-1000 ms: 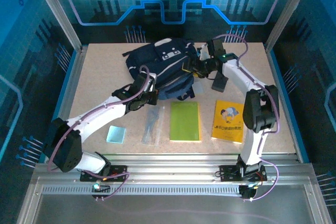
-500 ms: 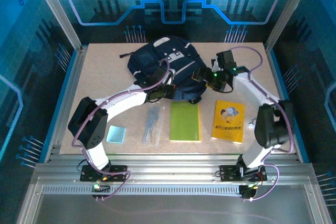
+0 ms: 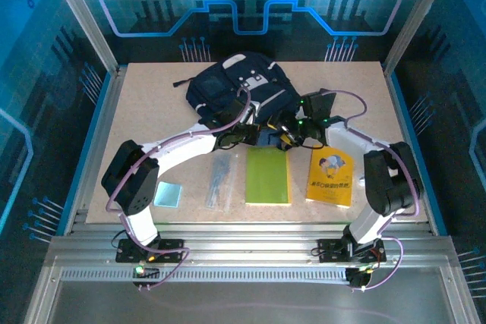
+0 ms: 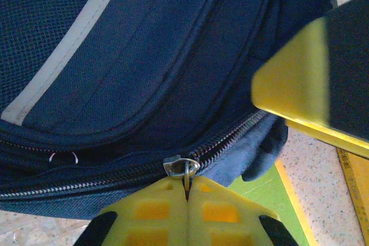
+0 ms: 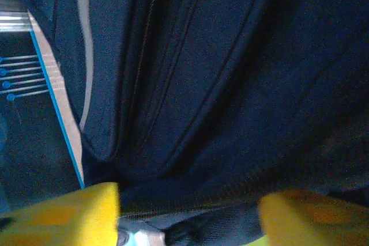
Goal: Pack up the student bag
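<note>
1. I am looking into a blue-lit enclosure with aluminium posts. The work surface is a speckled beige table (image 3: 144,111), and both arms reach across it from the near rail.
2. The student bag (image 3: 228,89) lies flat on the far half of the table, about centre, well apart from the near edge.
3. In the left wrist view, the left gripper (image 4: 185,185) has its yellow fingers pressed together on the metal zipper pull (image 4: 182,166). It grips the pull at the bag's near edge, and the bag's navy fabric rises above the fingers.
4. In the right wrist view, the right gripper (image 5: 187,216) has its jaws standing apart, with the bag's dark fabric lying across the gap just beyond them.
5. From above, both grippers meet at the bag's near edge. The left comes in from the left and the right from the right, the two just beside each other.
6. The bag's long axis runs roughly far to near, leaning a little rightward toward the near end. The end with the grey loop points at the far edge, and the zipped end faces the grippers.
7. In the left wrist view, the zip line crosses the picture, rising to the right, with a grey stripe slanting above it.
8. A green book (image 3: 267,175) lies just near of the bag, below the grippers. A yellow book (image 3: 331,177) sits to its right, and a clear pouch (image 3: 221,180) and a pale blue card (image 3: 168,194) to its left.
</note>
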